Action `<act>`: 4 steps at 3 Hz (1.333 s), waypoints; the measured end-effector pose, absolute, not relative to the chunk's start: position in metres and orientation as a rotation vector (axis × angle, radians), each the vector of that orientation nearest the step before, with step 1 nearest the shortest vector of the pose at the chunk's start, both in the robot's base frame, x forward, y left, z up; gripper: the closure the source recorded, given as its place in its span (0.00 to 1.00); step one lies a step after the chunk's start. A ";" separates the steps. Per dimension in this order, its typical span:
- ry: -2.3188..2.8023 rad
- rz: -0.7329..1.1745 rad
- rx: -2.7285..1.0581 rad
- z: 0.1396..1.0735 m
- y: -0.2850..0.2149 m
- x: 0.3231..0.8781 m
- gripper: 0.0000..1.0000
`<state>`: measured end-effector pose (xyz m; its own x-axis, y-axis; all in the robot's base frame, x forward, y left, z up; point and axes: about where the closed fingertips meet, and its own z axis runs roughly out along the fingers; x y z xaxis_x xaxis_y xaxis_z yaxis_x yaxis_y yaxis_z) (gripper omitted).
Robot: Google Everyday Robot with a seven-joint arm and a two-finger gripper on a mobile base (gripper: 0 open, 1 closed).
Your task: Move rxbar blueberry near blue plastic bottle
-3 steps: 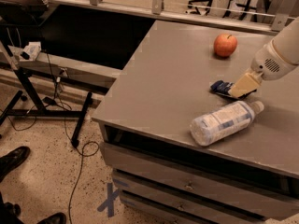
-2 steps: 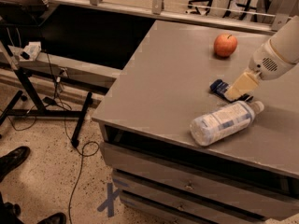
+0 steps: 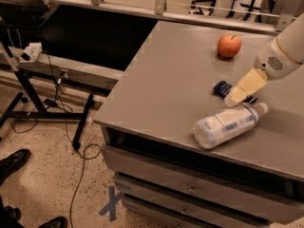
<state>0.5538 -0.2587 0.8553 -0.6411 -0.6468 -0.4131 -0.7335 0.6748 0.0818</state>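
Note:
The blue plastic bottle (image 3: 226, 125) lies on its side on the grey table (image 3: 171, 75), near the front edge, white cap pointing right. The rxbar blueberry (image 3: 221, 88), a small dark navy bar, lies just beyond the bottle's cap end; both its ends show, the middle is hidden behind my gripper. My gripper (image 3: 236, 98) comes in from the upper right on a white arm, its tan fingers reaching down over the bar, right above the bottle's neck.
A red apple (image 3: 229, 45) sits at the back of the table. Drawers (image 3: 190, 189) run below the table front. To the left are a black stand (image 3: 28, 80), cables on the speckled floor and a person's black shoes (image 3: 14, 161).
The gripper has opened wider and risen slightly. The bottle and apple have not moved.

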 end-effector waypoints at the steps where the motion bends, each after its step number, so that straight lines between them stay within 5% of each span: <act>1: 2.456 0.377 -1.039 0.871 -0.264 0.562 0.00; 4: 2.007 0.394 -0.836 0.923 -0.375 0.578 0.00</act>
